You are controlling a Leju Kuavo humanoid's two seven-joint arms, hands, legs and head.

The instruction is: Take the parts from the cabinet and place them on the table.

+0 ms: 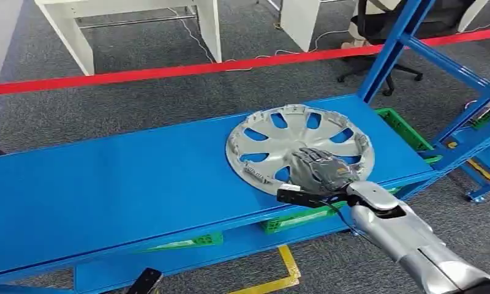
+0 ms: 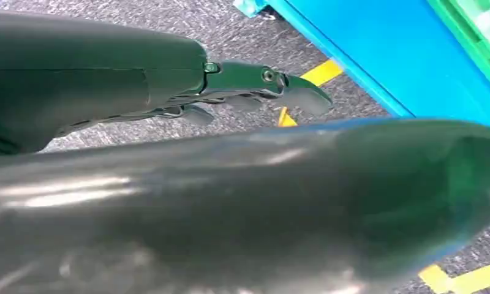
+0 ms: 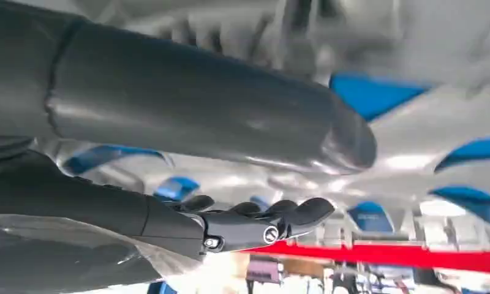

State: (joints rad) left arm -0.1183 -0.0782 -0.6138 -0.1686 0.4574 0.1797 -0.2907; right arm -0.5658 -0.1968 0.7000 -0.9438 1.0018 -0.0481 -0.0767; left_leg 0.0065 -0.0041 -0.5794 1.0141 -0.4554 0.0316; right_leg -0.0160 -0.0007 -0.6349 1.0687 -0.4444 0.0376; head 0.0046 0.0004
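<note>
The left hand [image 2: 255, 92] hangs low by the floor, its fingers open and nearly straight and holding nothing; in my judgement it is parked there to stay clear of the shelf. On the blue shelf [image 1: 108, 184], toward 3 o'clock in the head view, lies the hubcap [image 1: 301, 147], flat, its rim near the front edge, where an arm can reach it. The right hand [image 1: 319, 170] covers its 5 o'clock rim, fingers spread over the spokes and thumb below, at the shelf's front edge. Whether it grips or merely rests, I cannot tell. A red tape [image 1: 169, 71] is strung above the floor at 12 o'clock.
</note>
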